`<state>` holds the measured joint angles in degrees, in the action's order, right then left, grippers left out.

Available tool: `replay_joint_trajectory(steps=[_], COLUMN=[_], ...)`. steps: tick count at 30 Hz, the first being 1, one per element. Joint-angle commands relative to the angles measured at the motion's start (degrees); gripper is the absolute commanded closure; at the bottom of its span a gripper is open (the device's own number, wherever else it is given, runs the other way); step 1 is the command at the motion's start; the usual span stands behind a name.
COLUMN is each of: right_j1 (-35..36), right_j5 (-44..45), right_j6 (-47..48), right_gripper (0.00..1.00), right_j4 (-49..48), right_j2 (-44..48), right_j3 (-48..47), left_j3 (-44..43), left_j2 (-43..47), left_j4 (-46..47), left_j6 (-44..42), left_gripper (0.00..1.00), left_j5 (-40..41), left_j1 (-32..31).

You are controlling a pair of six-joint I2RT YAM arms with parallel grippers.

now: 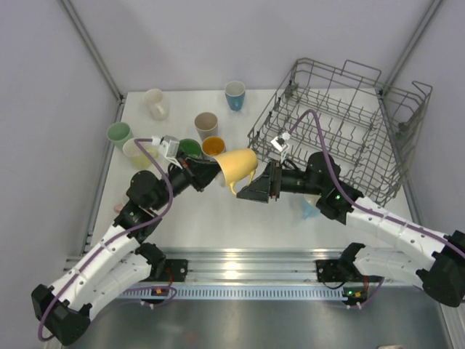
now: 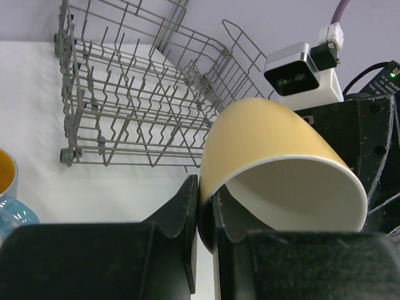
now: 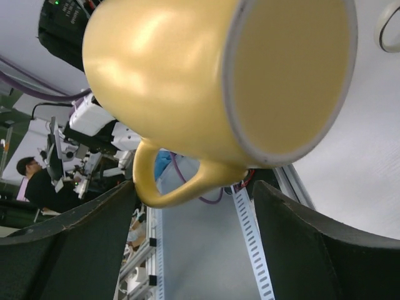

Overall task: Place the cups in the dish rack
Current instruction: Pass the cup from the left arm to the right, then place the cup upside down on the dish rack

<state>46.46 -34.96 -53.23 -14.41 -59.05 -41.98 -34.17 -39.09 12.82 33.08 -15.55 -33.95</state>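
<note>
The yellow mug (image 1: 238, 167) hangs tipped above the middle of the tabletop (image 1: 211, 218), its rim pinched in my left pincer (image 2: 201, 206). My right pincer (image 3: 194, 190) gapes wide around the handle without touching it. Seven cups (image 1: 206, 125) cluster at the far left, and a light blue cup (image 1: 309, 209) lies half hidden under my right arm (image 1: 378, 218). One dish rack (image 1: 341, 123) sits askew at the far right, and I have open room along the near edge.

A yellow mug (image 3: 175, 75) is looming at 12 o'clock, handle pointing toward 7. The right gripper (image 3: 194, 195) is gaping beneath, fingers (image 3: 69, 250) at 8 and 4 o'clock.
</note>
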Motion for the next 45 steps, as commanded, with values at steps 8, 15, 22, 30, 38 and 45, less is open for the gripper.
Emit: replay_joint_trajectory(steps=[8,15,22,30,38,45], right_j1=[3.4,4.9,5.2,4.9,3.3,1.2], right_j5=[1.9,2.5,4.3,8.6,23.9,42.3], right_j6=[-6.1,-12.4,-16.2,-11.2,2.8,13.4], right_gripper=[0.35,0.51,0.89,1.00,1.00,1.00], right_j4=[-16.5,-26.4,-34.7,-28.0,-0.1,22.1], right_j2=[-2.6,-5.2,-6.5,-1.3,8.9,10.2], right_j3=[-1.3,-0.6,0.9,1.8,-5.2,-15.8], left_j3=[1.7,2.3,3.2,6.1,3.1,-3.0], left_j2=[1.4,0.9,0.4,2.5,4.9,4.3], left_j4=[17.1,19.2,19.3,18.8,6.4,-11.0], left_j6=[1.4,0.7,-2.4,-0.5,-2.8,-5.0], left_gripper=[1.00,1.00,1.00,0.32,0.02,0.02], left_j5=[-5.0,-5.7,-10.7,-6.3,-1.3,8.3], left_j1=[-0.1,-0.1,-0.1,-0.1,-0.1,-0.1])
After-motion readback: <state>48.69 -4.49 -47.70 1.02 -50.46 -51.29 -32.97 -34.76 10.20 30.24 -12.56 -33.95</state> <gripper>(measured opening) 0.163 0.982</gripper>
